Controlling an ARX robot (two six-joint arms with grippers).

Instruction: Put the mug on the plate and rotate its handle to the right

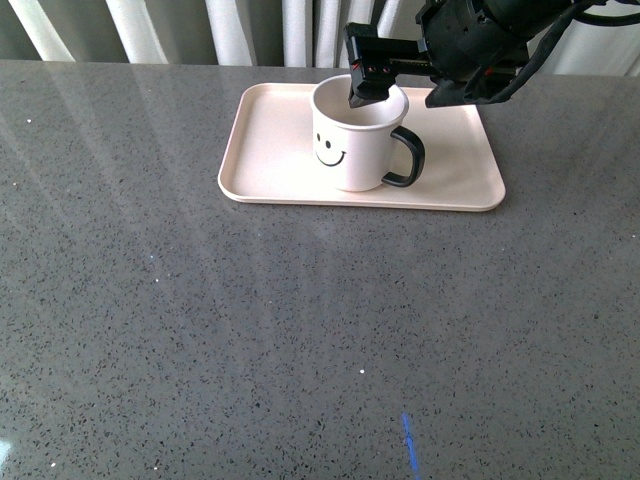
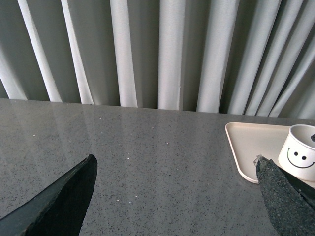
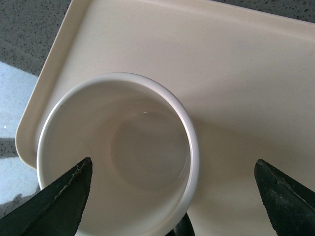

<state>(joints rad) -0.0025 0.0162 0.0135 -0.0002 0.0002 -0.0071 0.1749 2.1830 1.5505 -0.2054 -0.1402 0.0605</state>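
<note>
One short blue mark [image 1: 407,440] lies on the grey speckled table [image 1: 200,330], well to the near side of the plate [image 1: 270,150]. Between that mark and the plate's near rim the tabletop shows only pale streaks of reflected light.

The plate lies flat with its long side across the front view. The mug [image 1: 350,150] stands upright on it, about midway along its length and a little closer to the near rim than to the far one. Its smiley face [image 1: 330,152] looks toward the plate's near-left corner, and the handle [image 1: 408,158] points toward the plate's right end.

Above the far side of the mug's mouth hangs the right gripper [image 3: 172,161], its jaws spread wide and grasping nothing. One finger is over the mug's opening and the other is out over bare plate.

The left gripper [image 2: 174,158] is over bare table off the plate's left end, its jaws likewise released and far apart, holding nothing.

Beyond the plate's far rim the table ends at a pleated white curtain [image 1: 240,30].
</note>
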